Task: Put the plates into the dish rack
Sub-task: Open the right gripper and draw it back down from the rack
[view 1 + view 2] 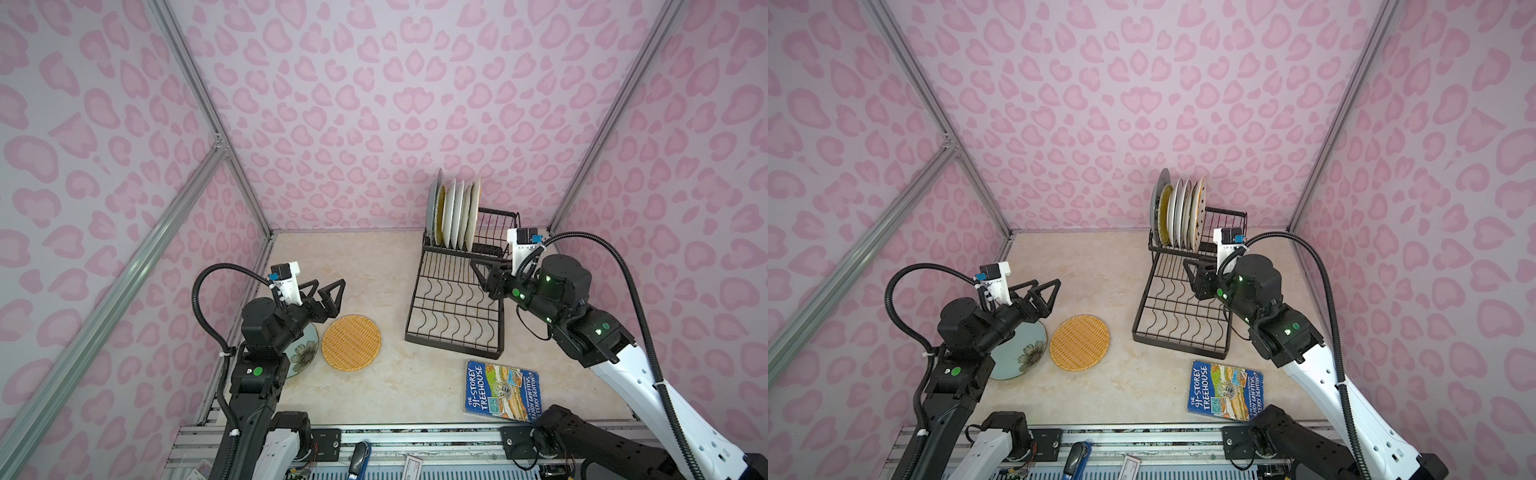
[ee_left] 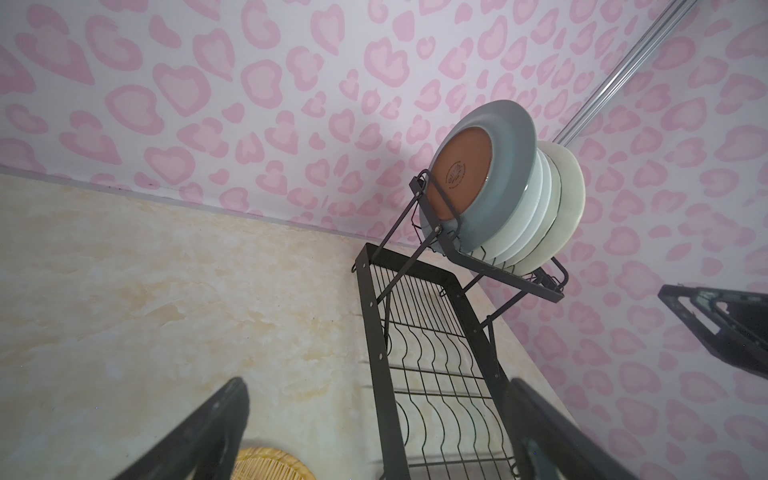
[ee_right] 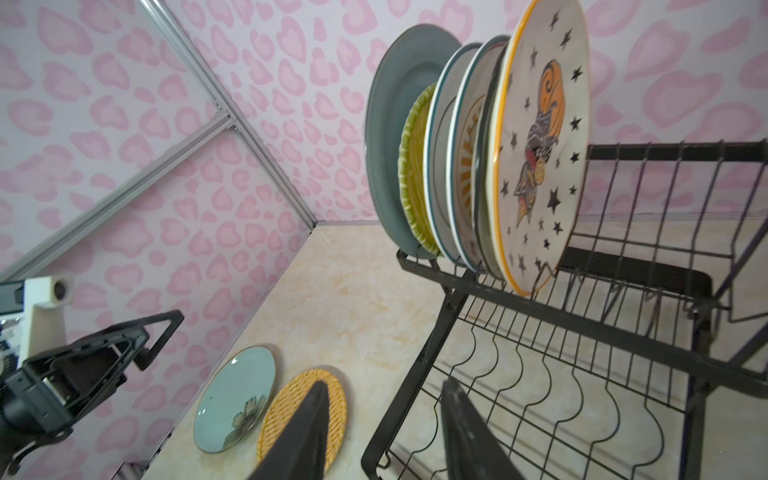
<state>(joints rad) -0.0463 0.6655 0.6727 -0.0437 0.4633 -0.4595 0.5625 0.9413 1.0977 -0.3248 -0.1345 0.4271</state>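
Six plates (image 1: 455,216) are standing on edge in the raised basket of the dish rack (image 1: 453,347), at the back of the counter (image 1: 365,266). The orange plate (image 1: 351,341) is lying flat, just beside the green floral plate (image 1: 302,356), which the left arm is partly covering. The left gripper (image 1: 329,287) is hovering near them, jaws wide apart and empty. The right gripper (image 1: 482,272) is hanging over the rack's flat tray. A blue book (image 1: 500,390) is lying near the rack.
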